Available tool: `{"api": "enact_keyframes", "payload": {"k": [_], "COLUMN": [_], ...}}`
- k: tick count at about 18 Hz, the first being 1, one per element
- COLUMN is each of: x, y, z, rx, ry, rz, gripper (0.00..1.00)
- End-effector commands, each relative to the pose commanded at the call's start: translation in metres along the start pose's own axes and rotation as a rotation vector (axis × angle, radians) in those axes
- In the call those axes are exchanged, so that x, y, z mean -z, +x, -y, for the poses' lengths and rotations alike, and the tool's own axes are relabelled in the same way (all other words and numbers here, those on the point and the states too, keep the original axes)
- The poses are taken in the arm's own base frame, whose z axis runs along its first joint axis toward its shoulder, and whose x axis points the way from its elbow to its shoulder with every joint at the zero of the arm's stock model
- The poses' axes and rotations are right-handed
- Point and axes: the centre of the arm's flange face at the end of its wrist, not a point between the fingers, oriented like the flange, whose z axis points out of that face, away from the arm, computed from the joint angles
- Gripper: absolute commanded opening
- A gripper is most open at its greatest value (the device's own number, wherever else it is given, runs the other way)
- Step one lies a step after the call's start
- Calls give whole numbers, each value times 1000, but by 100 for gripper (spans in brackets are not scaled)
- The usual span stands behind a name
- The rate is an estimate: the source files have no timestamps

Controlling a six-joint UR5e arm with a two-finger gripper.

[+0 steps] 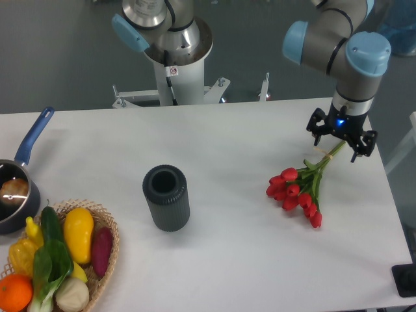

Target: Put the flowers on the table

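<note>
The flowers [296,192], a small bunch of red tulip buds with green stems and leaves, lie on the white table [247,253] at the right side. The buds point toward the front left and the stems run up to the back right. My gripper [342,140] hangs pointing down over the stem ends, near the table's right edge. Its jaws stand spread apart, with the stem tips between them. The fingers do not appear to press on the stems.
A dark ribbed cylinder [166,197] stands upright left of the table's middle. A wicker basket [106,260] of vegetables sits at the front left corner, with a blue-handled pot [14,195] behind it. The robot base [175,58] stands at the back edge.
</note>
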Motion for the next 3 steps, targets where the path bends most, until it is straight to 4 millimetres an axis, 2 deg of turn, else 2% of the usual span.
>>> {"api": "enact_keyframes", "payload": {"k": [3], "x": [1], "y": [-2], "z": [-3], "rx": [9], "ry": [11], "rz": [2], "gripper": [100]}}
